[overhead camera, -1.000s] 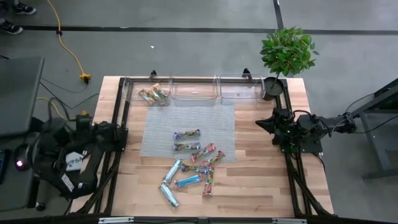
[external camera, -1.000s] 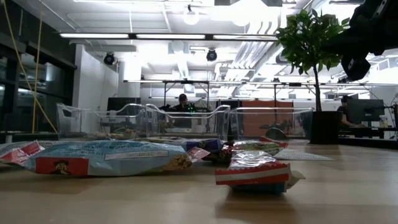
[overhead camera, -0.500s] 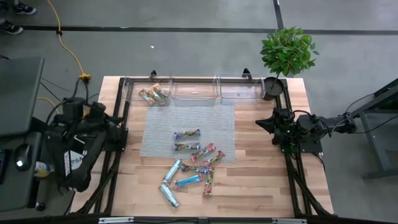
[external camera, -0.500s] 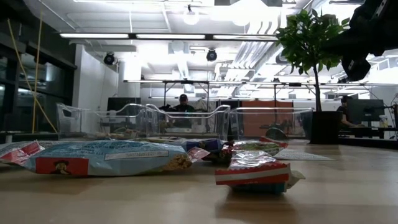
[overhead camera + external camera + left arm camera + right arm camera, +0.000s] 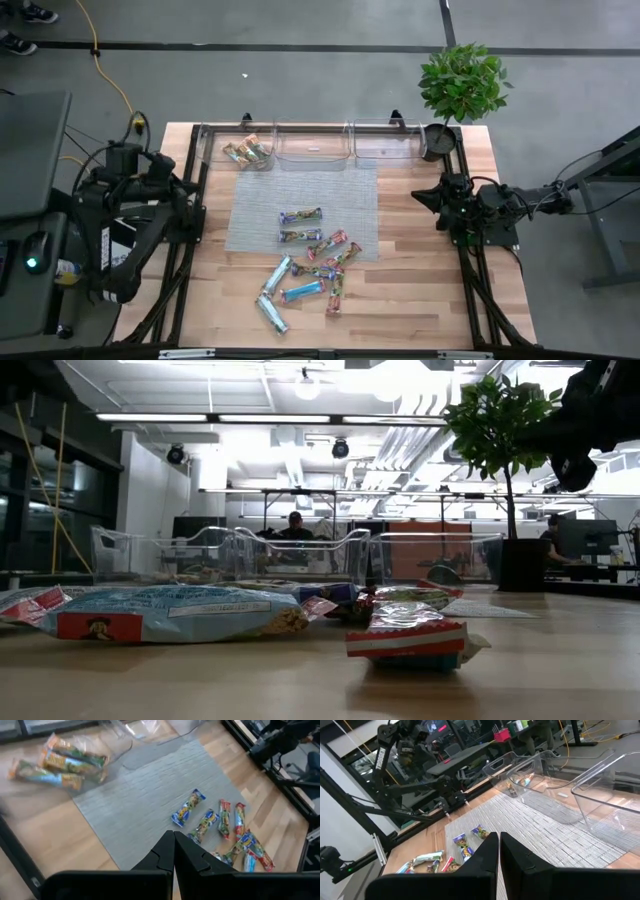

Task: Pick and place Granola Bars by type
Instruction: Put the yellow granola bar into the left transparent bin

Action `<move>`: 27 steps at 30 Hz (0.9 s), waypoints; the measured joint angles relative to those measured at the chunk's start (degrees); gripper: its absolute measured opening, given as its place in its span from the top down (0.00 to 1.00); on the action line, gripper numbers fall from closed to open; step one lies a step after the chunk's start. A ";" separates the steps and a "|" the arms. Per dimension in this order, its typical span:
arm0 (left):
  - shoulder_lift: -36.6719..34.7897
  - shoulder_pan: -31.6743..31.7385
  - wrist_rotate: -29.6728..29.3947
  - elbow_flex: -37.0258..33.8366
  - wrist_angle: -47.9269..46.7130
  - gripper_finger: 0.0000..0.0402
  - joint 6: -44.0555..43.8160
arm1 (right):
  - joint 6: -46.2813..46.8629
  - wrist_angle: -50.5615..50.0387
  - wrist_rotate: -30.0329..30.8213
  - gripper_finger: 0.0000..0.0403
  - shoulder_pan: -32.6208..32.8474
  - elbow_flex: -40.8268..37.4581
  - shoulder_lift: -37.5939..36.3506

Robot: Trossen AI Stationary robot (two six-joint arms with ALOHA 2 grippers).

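Shiny-wrapped Granola Bars point(image 5: 308, 268): loose cluster lay on the wooden surface point(image 5: 410, 290), spilling onto the near edge of a grey mat point(image 5: 300, 190); two bars lay side by side on the mat. A few more sat in the leftmost of three clear bins point(image 5: 237, 148) along the far edge. Left hand point(image 5: 173, 840): over the surface's left edge, fingers pressed together, holding nothing. Right hand point(image 5: 498, 840): at the right edge, fingers likewise closed and empty. Potted plant point(image 5: 460, 85): far right corner.
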 joint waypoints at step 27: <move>6.86 0.00 16.93 9.60 -0.07 1.00 -0.17 | 0.15 -0.45 1.10 1.00 -0.03 0.00 0.11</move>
